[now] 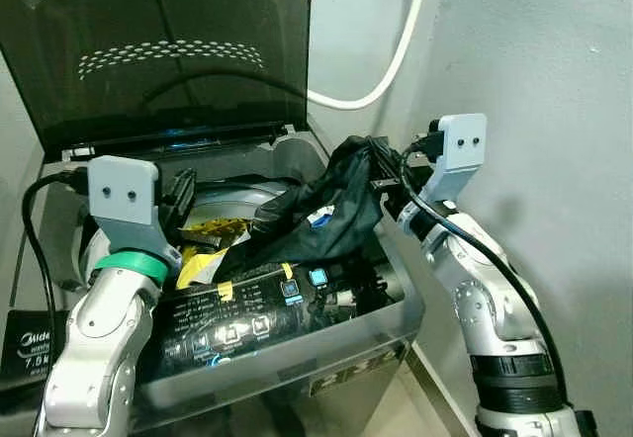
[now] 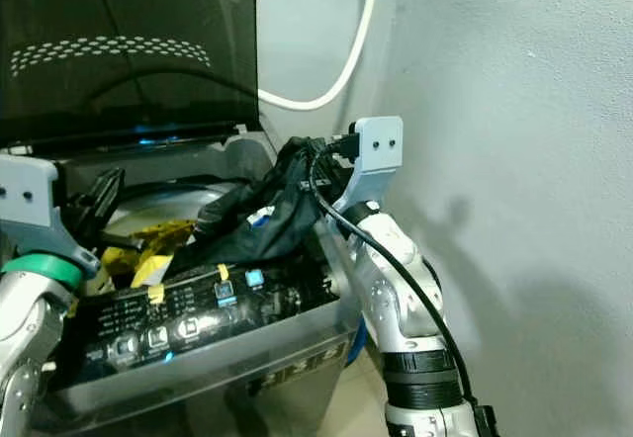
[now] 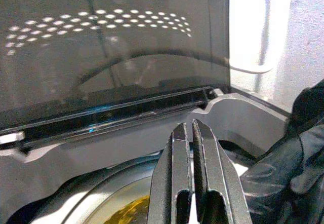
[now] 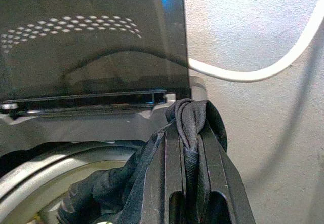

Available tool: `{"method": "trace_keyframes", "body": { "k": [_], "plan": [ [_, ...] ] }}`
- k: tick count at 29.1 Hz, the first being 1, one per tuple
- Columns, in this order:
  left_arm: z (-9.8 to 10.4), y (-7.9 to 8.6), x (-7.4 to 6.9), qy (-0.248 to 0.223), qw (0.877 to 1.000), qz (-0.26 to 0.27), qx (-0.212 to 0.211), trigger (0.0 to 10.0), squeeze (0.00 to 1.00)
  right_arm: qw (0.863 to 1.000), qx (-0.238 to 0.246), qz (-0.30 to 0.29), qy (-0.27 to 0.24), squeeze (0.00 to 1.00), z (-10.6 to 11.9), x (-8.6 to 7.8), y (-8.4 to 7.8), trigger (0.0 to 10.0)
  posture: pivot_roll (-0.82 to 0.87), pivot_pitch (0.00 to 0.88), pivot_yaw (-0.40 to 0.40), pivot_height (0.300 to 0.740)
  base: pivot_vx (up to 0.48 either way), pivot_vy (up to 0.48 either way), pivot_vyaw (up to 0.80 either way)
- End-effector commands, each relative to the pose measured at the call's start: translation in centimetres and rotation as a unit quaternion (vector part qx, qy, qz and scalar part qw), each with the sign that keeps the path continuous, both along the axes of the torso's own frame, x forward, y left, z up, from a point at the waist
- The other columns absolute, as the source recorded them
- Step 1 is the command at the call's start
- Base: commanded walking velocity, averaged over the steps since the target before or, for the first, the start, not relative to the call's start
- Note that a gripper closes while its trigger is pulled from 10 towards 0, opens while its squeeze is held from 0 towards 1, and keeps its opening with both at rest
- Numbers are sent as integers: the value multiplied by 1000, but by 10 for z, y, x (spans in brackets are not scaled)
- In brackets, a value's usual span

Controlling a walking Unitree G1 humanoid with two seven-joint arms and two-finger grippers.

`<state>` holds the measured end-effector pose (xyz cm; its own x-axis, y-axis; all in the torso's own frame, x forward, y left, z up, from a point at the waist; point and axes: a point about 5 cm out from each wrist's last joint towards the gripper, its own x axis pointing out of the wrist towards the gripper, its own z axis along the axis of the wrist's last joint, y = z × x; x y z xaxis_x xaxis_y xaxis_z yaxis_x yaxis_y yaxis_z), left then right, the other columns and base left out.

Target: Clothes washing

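Washer [image 1: 297, 348] is a grey plastic top-loader with its smoked lid [image 1: 168, 51] up, and one crumpled black garment [image 1: 326, 210] stretches from the drum's middle up to the back right corner. Right gripper [image 4: 191, 133] pinches a bunched fold there. Left gripper [image 3: 188, 148] hovers over the drum, fingers pressed together, holding nothing.

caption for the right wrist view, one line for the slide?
Right pincer shut on a black garment, holding it over the open washing machine's drum, raised lid behind.
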<state>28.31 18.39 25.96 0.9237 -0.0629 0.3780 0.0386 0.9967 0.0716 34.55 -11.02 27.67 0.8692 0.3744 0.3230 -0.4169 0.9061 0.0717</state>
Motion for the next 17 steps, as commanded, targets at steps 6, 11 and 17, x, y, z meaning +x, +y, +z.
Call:
{"method": "trace_keyframes", "body": {
  "k": [6, 11, 17],
  "plan": [
    [-4, 1, -1, 10, 1000, 6, -8, 10000, 0, 1000, 10, 9, -3, 0, 4, 0, 2, 10000, 23, 14, 28, 740, 0, -280, 0],
    [-4, 1, -1, 7, 1000, 7, -12, 10000, 0, 1000, 13, 24, -9, 0, 8, 0, 7, 10000, 27, 9, 18, 740, 0, 0, 0],
    [-4, 1, -3, 4, 1000, 8, -16, 10000, 0, 999, 13, 36, -12, 0, 9, -1, 11, 10000, 32, 10, 14, 740, 0, 0, 0]
  ]
}}
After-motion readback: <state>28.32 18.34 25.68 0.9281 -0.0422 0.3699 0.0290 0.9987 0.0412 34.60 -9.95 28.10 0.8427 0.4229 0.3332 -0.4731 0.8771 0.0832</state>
